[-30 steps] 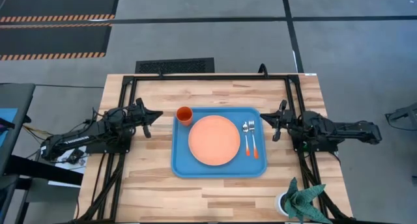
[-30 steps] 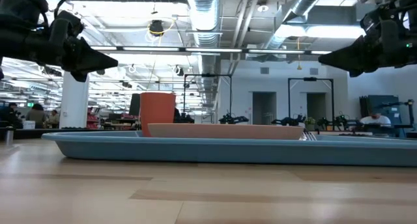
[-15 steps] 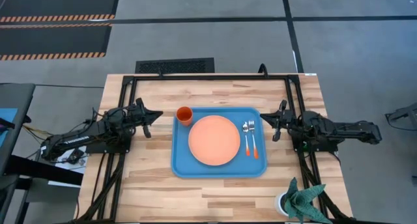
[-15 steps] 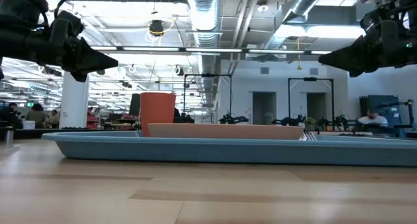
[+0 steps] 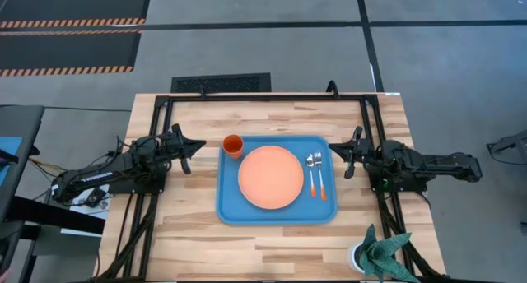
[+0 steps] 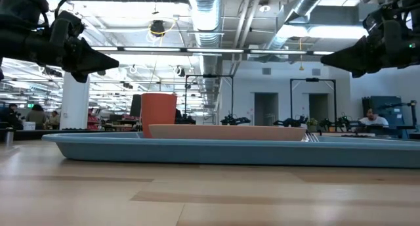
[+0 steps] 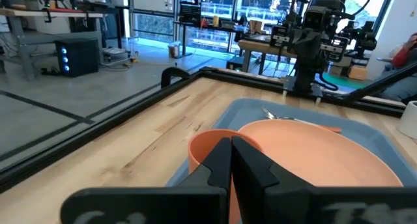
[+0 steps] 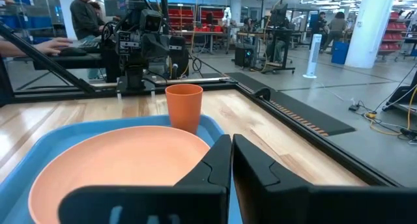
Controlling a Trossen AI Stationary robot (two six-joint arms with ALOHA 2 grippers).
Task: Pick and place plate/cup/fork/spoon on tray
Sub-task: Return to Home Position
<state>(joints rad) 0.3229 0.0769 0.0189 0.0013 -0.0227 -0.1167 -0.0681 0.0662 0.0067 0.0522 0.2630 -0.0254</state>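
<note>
The blue tray (image 5: 230, 209) lies in the middle of the table. On it the salmon-orange plate (image 5: 271, 177) lies flat. The small orange cup (image 5: 233, 145) stands upright at the tray's far left corner. The fork and spoon (image 5: 316, 176) lie side by side on the tray, right of the plate, with their orange handles toward the near edge. My left gripper (image 5: 201, 145) is shut and empty, held above the table left of the cup. My right gripper (image 5: 332, 148) is shut and empty, right of the tray. Both hang clear above the tray in the low view (image 6: 115, 54) (image 6: 325, 57).
A potted plant (image 5: 380, 254) stands at the table's near right corner. Black frame rails (image 5: 272, 95) run along the far edge and down both sides. Bare wood lies between the tray and the near edge. People show in the room beyond.
</note>
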